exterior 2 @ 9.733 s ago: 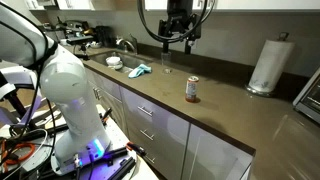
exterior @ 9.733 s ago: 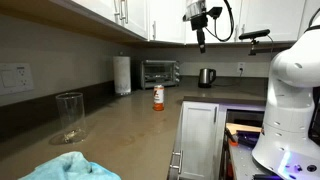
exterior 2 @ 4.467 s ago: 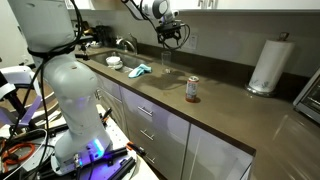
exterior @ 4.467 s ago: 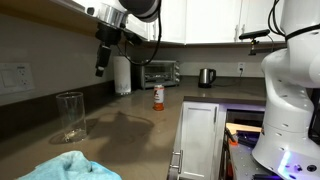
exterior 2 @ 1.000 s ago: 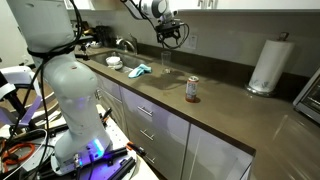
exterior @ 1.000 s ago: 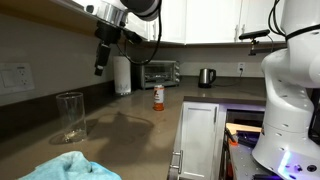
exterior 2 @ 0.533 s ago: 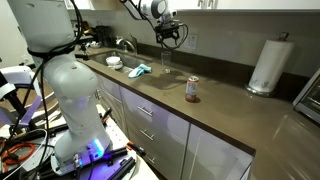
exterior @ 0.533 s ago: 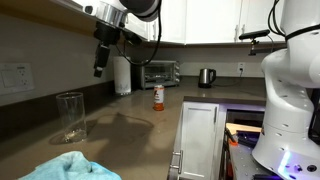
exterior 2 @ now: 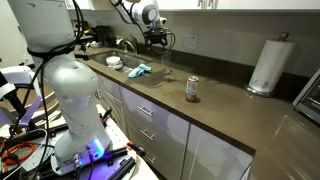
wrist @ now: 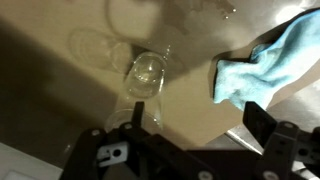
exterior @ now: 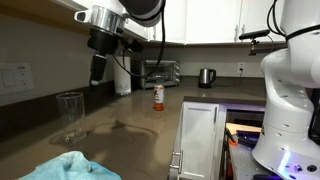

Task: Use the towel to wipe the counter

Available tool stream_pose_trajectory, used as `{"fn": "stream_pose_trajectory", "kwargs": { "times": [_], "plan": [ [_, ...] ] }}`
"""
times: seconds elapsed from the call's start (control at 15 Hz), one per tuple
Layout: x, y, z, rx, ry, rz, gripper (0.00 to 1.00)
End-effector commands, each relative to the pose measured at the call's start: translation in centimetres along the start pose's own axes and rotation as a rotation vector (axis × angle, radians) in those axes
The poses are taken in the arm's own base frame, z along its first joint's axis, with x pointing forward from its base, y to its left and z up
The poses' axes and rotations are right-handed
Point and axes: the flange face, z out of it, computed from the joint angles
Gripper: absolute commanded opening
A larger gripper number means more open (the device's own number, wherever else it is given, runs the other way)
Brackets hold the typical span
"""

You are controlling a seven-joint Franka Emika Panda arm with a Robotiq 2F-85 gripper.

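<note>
**Gripper above the glass, towel not yet picked up**

In an exterior view, the gripper (exterior: pixel 97 71) hangs well above the counter (exterior: pixel 140 132), pointing down with its jaws apart and nothing in them. One drinking glass (exterior: pixel 70 116) stands almost straight beneath it. One towel (exterior: pixel 66 167) lies crumpled on the counter, lower and farther out from the gripper than the glass. Beyond the gripper are one small container (exterior: pixel 158 96), one paper towel roll (exterior: pixel 122 75), one toaster oven (exterior: pixel 160 72) and one kettle (exterior: pixel 206 77).

In an exterior view from the opposite end, the gripper (exterior 2: pixel 159 41) hovers over the glass (exterior 2: pixel 166 66), faint against the wall. The towel (exterior 2: pixel 139 70) lies below it and off to one side, near the faucet (exterior 2: pixel 125 45). The small container (exterior 2: pixel 192 89) stands on the gripper's other side, and the paper towel roll (exterior 2: pixel 265 65) is well apart at the far end of the counter (exterior 2: pixel 225 112).

In the wrist view, the gripper (wrist: pixel 190 140) is spread wide and empty. The glass (wrist: pixel 143 80) sits just ahead, in line with the left finger. The towel (wrist: pixel 265 62) lies beyond one finger, off to the side on the counter (wrist: pixel 60 85).

My judgement is that the task is at its start: the towel has not been grasped and no wiping shows. Left to do are shifting sideways over the towel, descending, gripping it and sweeping it across the counter
</note>
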Motion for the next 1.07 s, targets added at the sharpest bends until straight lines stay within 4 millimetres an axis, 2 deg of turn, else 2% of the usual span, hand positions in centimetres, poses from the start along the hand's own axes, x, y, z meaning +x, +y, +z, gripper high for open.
{"fn": "stream_pose_trajectory", "kwargs": {
  "times": [0.0, 0.2, 0.4, 0.73, 1.0],
  "plan": [
    [-0.2, -3.7, 0.1, 0.045, -0.005, 0.057, 1.00],
    [0.6, -6.2, 1.2, 0.063, -0.011, 0.065, 1.00],
    [1.4, -6.9, 2.3, 0.071, -0.020, 0.073, 1.00],
    [2.4, -5.8, 4.3, 0.094, -0.003, 0.060, 1.00],
    [4.0, -5.2, 5.5, 0.107, 0.020, 0.042, 1.00]
  ]
}}
